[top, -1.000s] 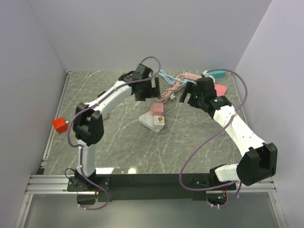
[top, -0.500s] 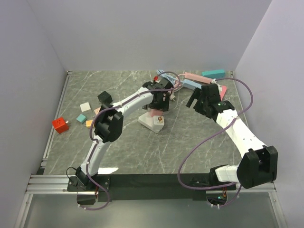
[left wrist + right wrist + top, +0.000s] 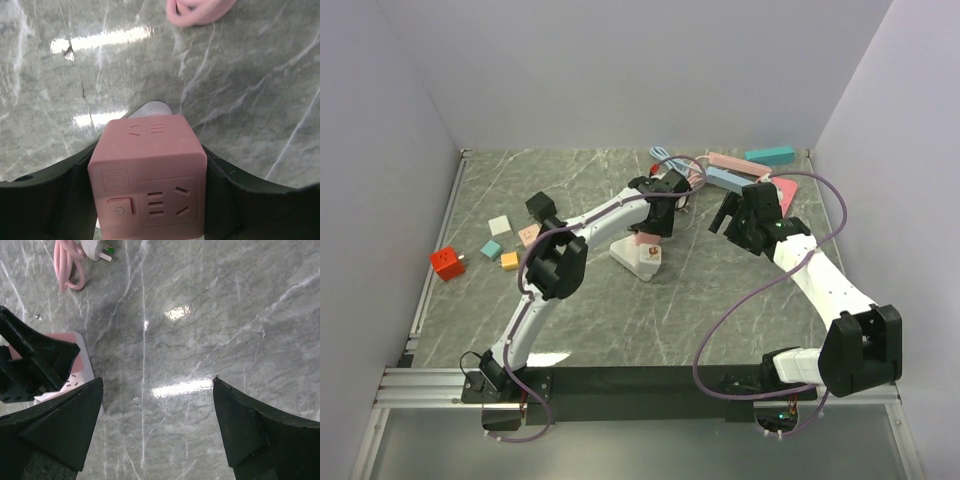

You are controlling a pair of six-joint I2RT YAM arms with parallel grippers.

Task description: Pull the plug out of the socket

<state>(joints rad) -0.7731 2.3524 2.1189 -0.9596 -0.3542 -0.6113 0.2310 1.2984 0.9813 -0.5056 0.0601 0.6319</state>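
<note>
The plug (image 3: 648, 241) is a pink cube with a power button and outlet holes, standing on the white socket (image 3: 636, 260) mid-table. My left gripper (image 3: 656, 222) comes down over it. In the left wrist view the plug (image 3: 150, 175) fills the gap and both black fingers (image 3: 60, 200) press its sides, so the left gripper (image 3: 150, 200) is shut on it. A bit of the white socket (image 3: 155, 107) shows behind. My right gripper (image 3: 730, 214) hovers to the right, open and empty (image 3: 157, 405). Its view catches the socket's edge (image 3: 84, 374) at the left.
Coiled pink cable (image 3: 682, 190) with a white plug head (image 3: 95, 249) lies behind the socket. Pink (image 3: 725, 160) and teal (image 3: 770, 155) blocks lie at the back right. A red cube (image 3: 445, 262), a black cube (image 3: 540, 206) and small coloured blocks (image 3: 500, 225) sit at the left.
My left arm swung right and down onto the pink plug, and its jaws closed from wide open onto the plug's sides. The right gripper drew back slightly to the right.
</note>
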